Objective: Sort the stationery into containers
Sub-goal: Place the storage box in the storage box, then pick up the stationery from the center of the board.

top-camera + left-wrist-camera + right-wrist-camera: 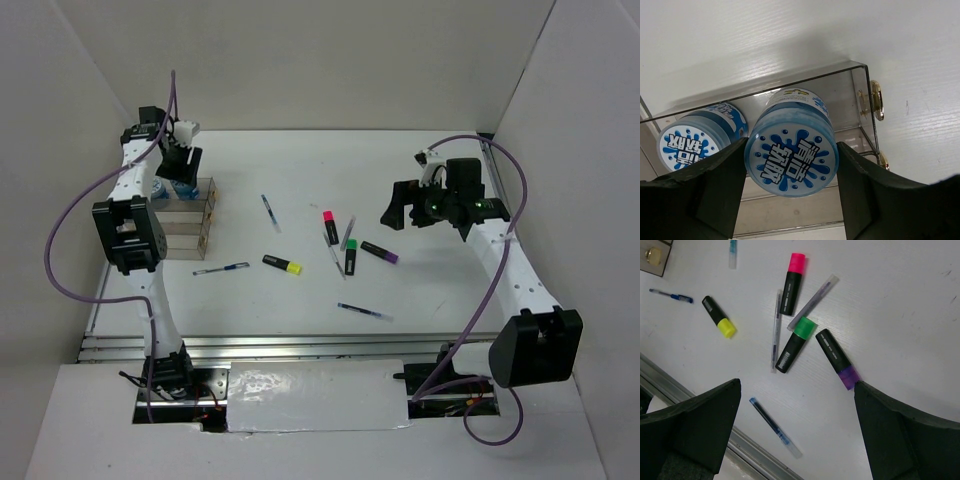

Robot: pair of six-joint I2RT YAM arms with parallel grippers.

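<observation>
Remote view of both arms. The left gripper (790, 200) clamps a blue-white patterned tub (791, 160) between its fingers (715, 195), held at the end compartment of the clear organizer box (863, 95). I cannot tell whether the tub touches the floor of the box. A second tub (690, 145) sits just beside it, partly cut off by a finger. In the top view the wrist hides both tubs only partly. The right gripper (800, 430) hangs with its jaws spread wide above the pink (792, 282), green (796, 345), purple (837, 359) and yellow highlighters (719, 316) and thin pens (776, 330) lying on the table (910, 300). One pen (733, 252) is cropped by the frame edge.
</observation>
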